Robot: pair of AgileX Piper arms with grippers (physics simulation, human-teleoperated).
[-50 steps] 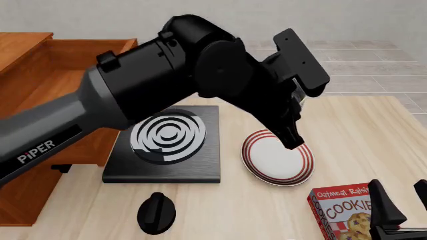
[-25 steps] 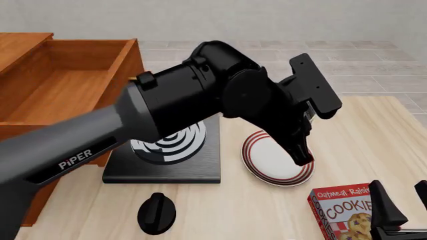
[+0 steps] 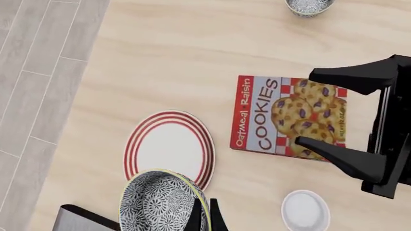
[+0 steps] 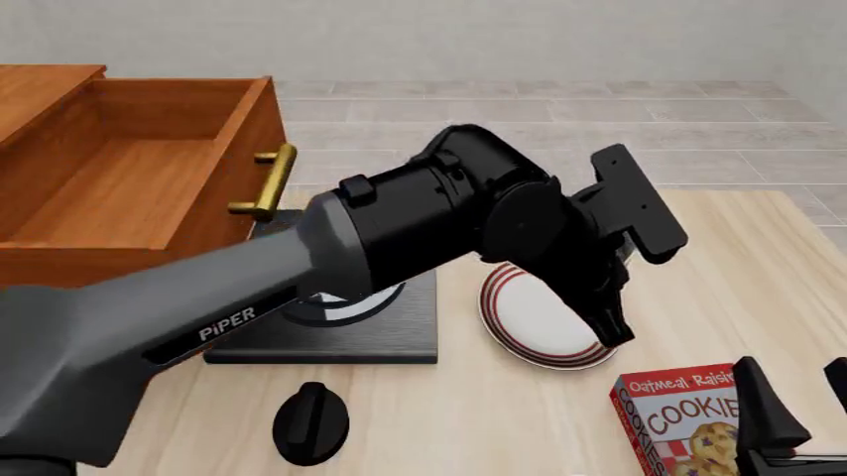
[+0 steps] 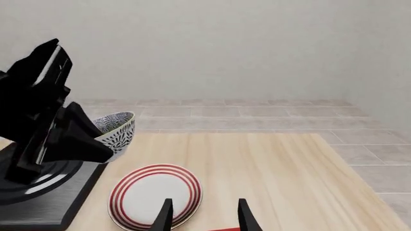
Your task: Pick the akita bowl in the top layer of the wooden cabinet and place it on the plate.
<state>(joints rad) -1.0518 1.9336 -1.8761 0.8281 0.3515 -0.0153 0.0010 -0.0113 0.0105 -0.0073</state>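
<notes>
- we see the left gripper [image 3: 204, 216] clamped on the rim of the akita bowl [image 3: 161, 202], its thin fingers pinched together on the bowl's wall.
- from the right wrist camera the akita bowl [image 5: 115, 130] hangs in the air, tilted, above the table [image 5: 270, 173], off toward the black slab's side of the plate [image 5: 156, 195]; it does not touch the plate.
- in the front view the left arm [image 4: 397, 238] hides the bowl and covers part of the plate [image 4: 543, 322].
- the plate, white with red rings, lies flat on the table just beside the black slab [image 4: 331, 332] with grey-white rings.
- the top layer [image 4: 133, 178] of the wooden cabinet [image 4: 40, 89] stands pulled out, its brass handle [image 4: 265, 183] facing the slab; we see bare wood inside.
- the right gripper [image 5: 204, 214] sits low near the table's front edge, its two fingers apart with nothing between them, beside the cookie box [image 4: 681, 416].
- a black knob-like object [image 4: 311, 421] lies in front of the slab.
- in the left wrist view a small white dish [image 3: 305, 211] and a grey speckled cup [image 3: 309, 6] rest on the table, on either side of the cookie box [image 3: 289, 118].
</notes>
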